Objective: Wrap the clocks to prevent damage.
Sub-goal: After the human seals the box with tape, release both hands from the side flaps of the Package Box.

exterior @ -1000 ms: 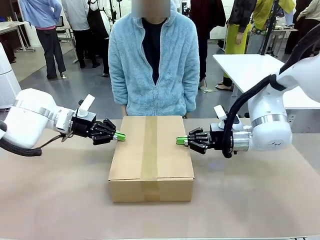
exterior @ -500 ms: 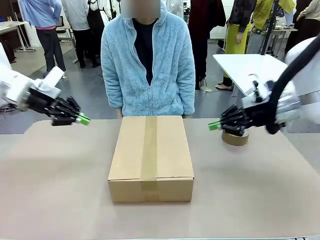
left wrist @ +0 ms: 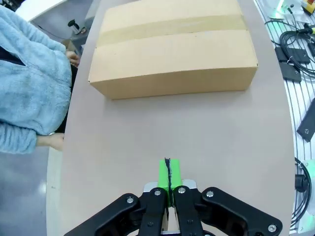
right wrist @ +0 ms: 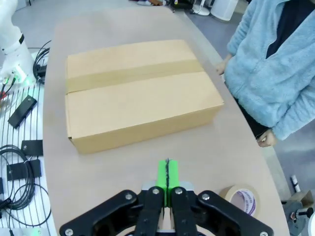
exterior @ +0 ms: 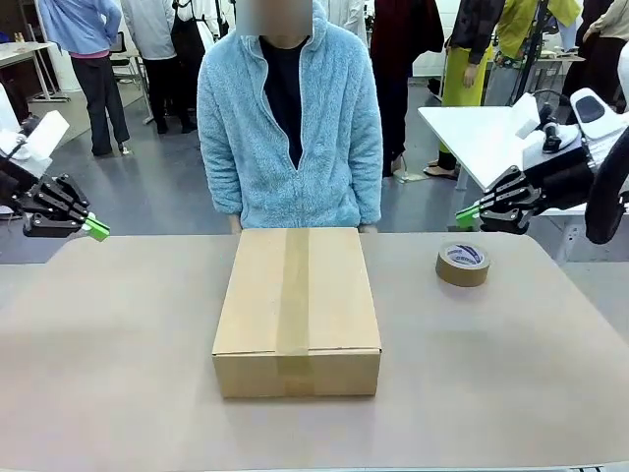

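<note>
left tool [left wrist: 168, 173] pressed closed above the table [left wrist: 197, 128], apart from the taped cardboard box [left wrist: 172, 44].

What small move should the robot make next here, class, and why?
Probably none beyond parking: hold both arms back and let the person take over. The box sits shut, a tape strip along its top seam, and the tape roll lies loose beside it. The left gripper and right gripper are shut on nothing, raised at the table's sides, clear of the box.
</note>
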`<state>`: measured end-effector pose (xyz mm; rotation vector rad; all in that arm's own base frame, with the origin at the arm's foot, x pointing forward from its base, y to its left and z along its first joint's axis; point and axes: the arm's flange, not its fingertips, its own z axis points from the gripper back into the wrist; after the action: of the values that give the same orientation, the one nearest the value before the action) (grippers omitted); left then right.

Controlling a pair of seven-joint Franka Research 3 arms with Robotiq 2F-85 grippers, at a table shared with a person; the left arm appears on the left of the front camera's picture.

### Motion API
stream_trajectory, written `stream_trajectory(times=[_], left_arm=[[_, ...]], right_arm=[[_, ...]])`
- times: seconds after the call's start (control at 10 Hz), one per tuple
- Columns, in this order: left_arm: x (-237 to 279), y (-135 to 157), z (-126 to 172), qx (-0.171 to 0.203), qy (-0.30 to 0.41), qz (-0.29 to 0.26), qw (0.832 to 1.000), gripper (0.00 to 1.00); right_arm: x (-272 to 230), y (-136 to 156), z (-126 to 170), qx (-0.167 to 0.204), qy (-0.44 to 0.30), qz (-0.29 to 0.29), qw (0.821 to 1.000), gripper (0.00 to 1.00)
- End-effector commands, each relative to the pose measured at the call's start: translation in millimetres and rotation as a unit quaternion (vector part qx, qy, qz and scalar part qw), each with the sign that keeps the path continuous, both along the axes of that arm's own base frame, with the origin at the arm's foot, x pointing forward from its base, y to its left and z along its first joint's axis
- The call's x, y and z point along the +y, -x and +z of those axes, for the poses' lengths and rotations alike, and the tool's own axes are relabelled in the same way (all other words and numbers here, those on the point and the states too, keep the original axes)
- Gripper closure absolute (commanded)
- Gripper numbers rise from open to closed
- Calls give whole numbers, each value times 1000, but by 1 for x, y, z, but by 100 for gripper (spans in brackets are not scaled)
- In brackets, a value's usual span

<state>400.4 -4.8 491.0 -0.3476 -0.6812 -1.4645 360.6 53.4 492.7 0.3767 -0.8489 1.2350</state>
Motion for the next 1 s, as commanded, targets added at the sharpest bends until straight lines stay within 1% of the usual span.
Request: stream_trajectory(times=[0.0, 0.9], left_arm=[[-3, -5, -1, 0, -1, -3, 1000, 99], [-3, -5, -1, 0, -1, -3, 1000, 99]], right_arm=[[-6, -3, -1, -9, -13, -5, 1000, 99], [-6, -3, -1, -9, -13, -5, 1000, 99]])
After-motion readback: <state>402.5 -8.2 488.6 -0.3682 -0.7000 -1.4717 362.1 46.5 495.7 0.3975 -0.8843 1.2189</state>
